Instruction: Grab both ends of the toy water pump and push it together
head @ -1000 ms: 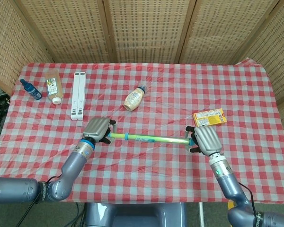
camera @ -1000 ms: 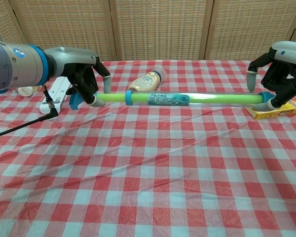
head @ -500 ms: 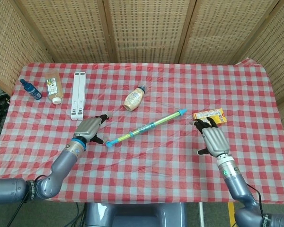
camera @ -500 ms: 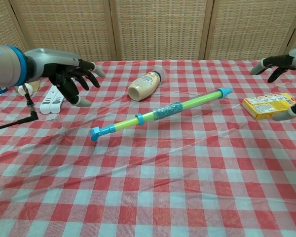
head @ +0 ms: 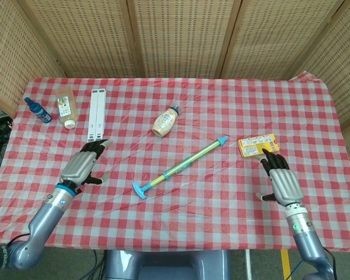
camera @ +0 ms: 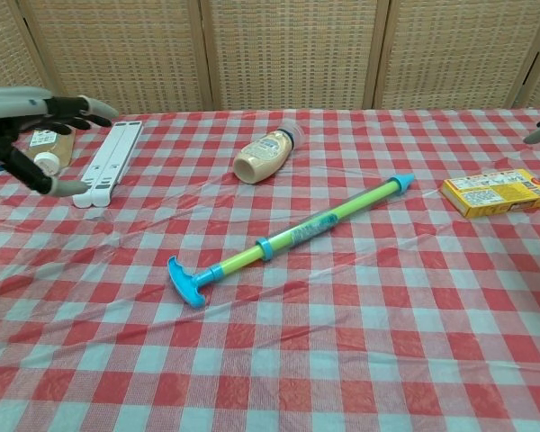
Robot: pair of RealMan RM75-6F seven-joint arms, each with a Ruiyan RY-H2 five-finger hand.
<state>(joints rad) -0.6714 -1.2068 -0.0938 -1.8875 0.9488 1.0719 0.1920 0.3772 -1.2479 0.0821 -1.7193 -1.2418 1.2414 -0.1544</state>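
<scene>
Toy water pump now lies released mid-frame, so your spread, empty left hand and right hand suggest you're finished.

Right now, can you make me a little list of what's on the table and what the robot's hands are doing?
toy water pump: lying flat on the checked cloth, slanted, blue handle end nearer the robot, held by neither hand
left hand: open, off to the pump's left, holding nothing
right hand: open, near the yellow box, holding nothing
sauce bottle: on its side behind the pump
white folded stand: flat, back left
amber bottle: on its side beside the stand
small blue bottle: far left
</scene>
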